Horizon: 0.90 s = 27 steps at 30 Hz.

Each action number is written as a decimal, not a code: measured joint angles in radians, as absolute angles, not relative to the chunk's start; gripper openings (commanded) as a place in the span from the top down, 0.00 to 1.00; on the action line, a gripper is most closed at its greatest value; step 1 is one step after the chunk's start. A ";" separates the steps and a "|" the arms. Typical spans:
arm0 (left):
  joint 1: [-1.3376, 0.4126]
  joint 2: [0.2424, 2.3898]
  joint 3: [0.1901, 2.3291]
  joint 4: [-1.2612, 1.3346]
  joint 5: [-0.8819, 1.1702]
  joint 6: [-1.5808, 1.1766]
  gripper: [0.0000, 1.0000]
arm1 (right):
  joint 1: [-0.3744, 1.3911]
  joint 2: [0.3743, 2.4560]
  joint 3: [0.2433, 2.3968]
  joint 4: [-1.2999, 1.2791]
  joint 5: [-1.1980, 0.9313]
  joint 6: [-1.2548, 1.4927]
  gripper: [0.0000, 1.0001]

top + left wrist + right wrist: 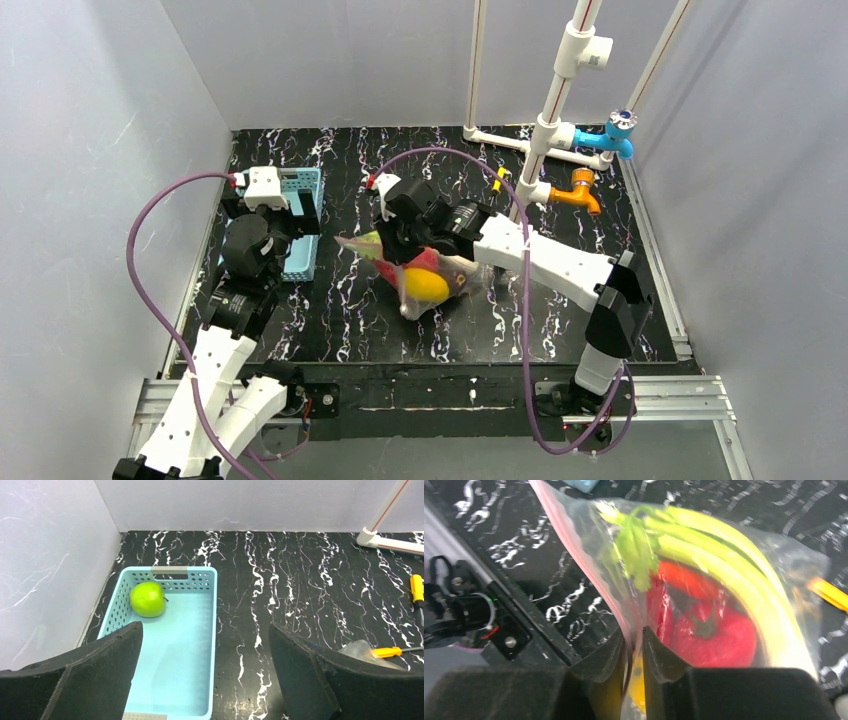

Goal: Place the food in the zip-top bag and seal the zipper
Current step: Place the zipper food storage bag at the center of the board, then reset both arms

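Note:
The zip-top bag [432, 272] is held up mid-table, and most of the food shows through it: a green-and-white leek [704, 540], a red pepper [719, 635] and a yellow oval fruit [425, 287]. My right gripper [400, 245] [634, 630] holds the bag's mouth. Its jaws are a narrow gap apart, with the pink zipper [574, 545] running between them. A round green fruit [148, 599] sits in the far left corner of the light blue basket [215, 630]. My left gripper [205, 627] [300, 215] hovers above that basket, wide open and holding nothing.
An orange-handled tool [387, 652] and a yellow tool [416, 590] lie on the black marbled table right of the basket. A white pipe frame [545, 130] with a blue tap [612, 140] and an orange tap [582, 190] stands at the back right. Grey walls enclose three sides.

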<state>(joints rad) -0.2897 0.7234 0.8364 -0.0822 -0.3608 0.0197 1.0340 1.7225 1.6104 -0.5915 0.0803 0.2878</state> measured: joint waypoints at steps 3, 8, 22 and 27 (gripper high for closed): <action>-0.290 0.713 0.832 -0.076 -0.379 0.025 0.04 | 1.034 1.744 1.610 -0.540 -0.005 0.324 0.45; -0.290 0.716 0.832 -0.076 -0.383 0.027 0.04 | 1.034 1.761 1.610 -0.518 -0.099 0.337 0.22; -0.290 0.717 0.830 -0.075 -0.350 0.025 0.04 | 1.021 1.462 1.503 -0.547 0.027 0.308 0.02; -0.305 0.716 0.825 -0.076 -0.314 0.021 0.04 | 1.009 1.170 1.404 -0.568 0.260 0.307 0.02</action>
